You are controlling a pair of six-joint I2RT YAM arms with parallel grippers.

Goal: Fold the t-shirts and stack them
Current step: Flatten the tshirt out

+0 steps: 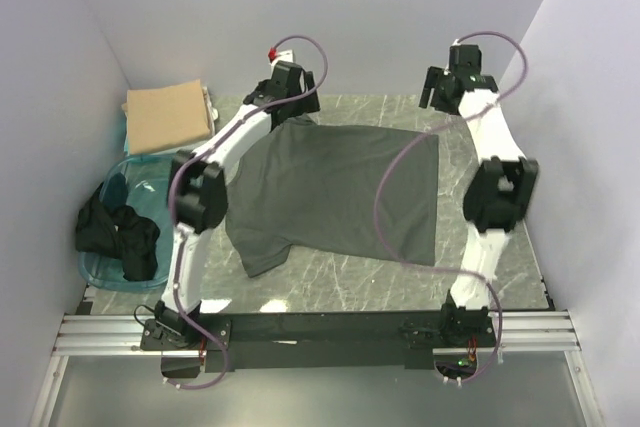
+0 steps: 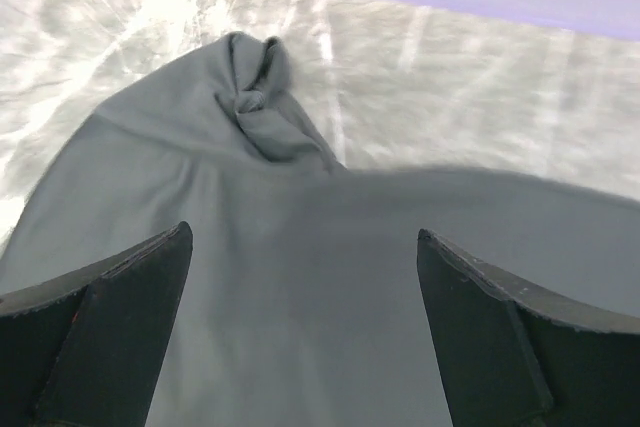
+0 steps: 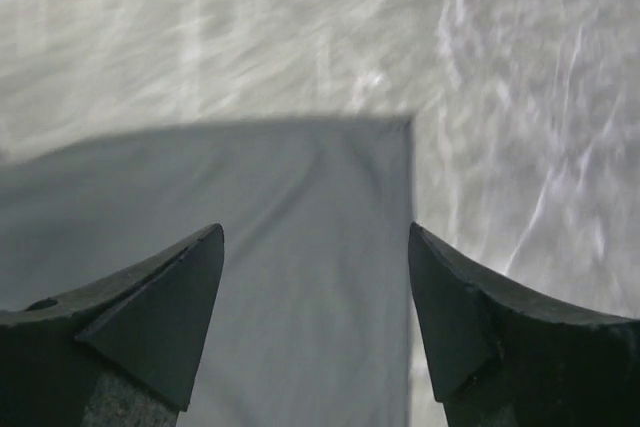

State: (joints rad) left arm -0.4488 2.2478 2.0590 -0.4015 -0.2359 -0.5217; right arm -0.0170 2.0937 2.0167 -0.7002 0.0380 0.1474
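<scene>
Teal tub (image 1: pixel 150 179) of black t-shirts (image 1: pixel 118 232), tan t-shirt (image 1: pixel 165 115) behind; our left tool (image 2: pixel 302 247) and right tool (image 3: pixel 315 237) gape, released, above the charcoal t-shirt (image 1: pixel 340 197) on the marbled bench (image 1: pixel 330 292), within lilac walls (image 1: pixel 50 67).

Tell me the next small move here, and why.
Probably bring both grippers back toward the near side of the grey t-shirt, the left one to its near-left sleeve. The left gripper hangs open above its bunched sleeve, the right gripper is open above its far corner, and the shirt lies spread, unfolded.
</scene>
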